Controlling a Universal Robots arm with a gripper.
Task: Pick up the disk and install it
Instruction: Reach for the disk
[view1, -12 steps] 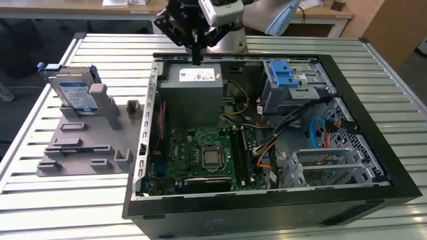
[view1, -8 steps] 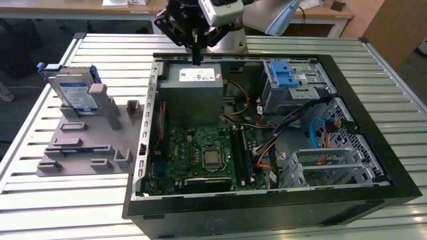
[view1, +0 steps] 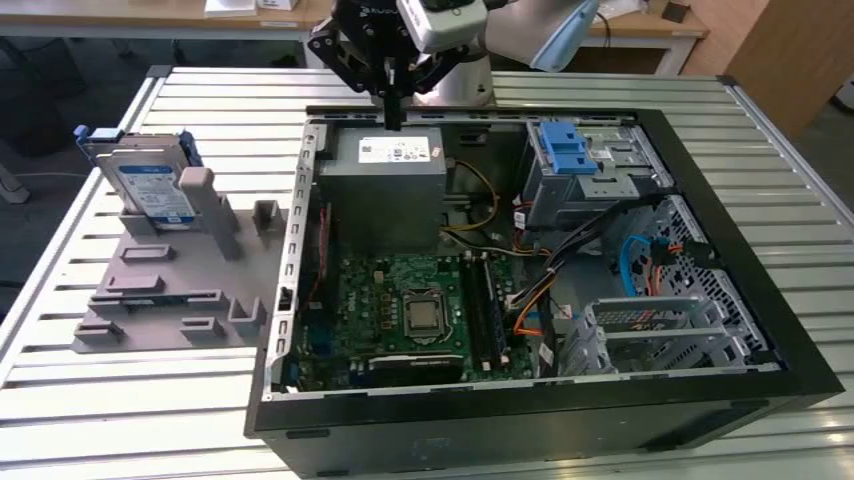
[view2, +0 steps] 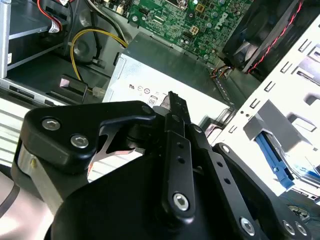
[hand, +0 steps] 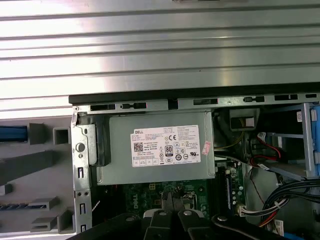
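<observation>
The disk (view1: 144, 186), silver with a blue-and-white label and blue rails, stands on edge in a grey holder (view1: 167, 295) on the slatted table, at the exterior view's left. Beside the holder lies the open computer case (view1: 801, 340). My gripper (view1: 395, 118) hangs over the case's back edge, above the grey power supply box (view1: 387, 195). It is well apart from the disk. The fingers are shut with nothing between them, and in the second wrist view their tips meet over the box. A blue edge of the disk (hand: 12, 134) shows in the first wrist view.
A grey drive cage with a blue latch (view1: 577, 158) sits in the case's back corner at the exterior view's right. The green motherboard (view1: 400, 310), cables (view1: 534, 240) and a second metal cage (view1: 654, 335) fill the case. Desks (view1: 160, 15) stand behind the table.
</observation>
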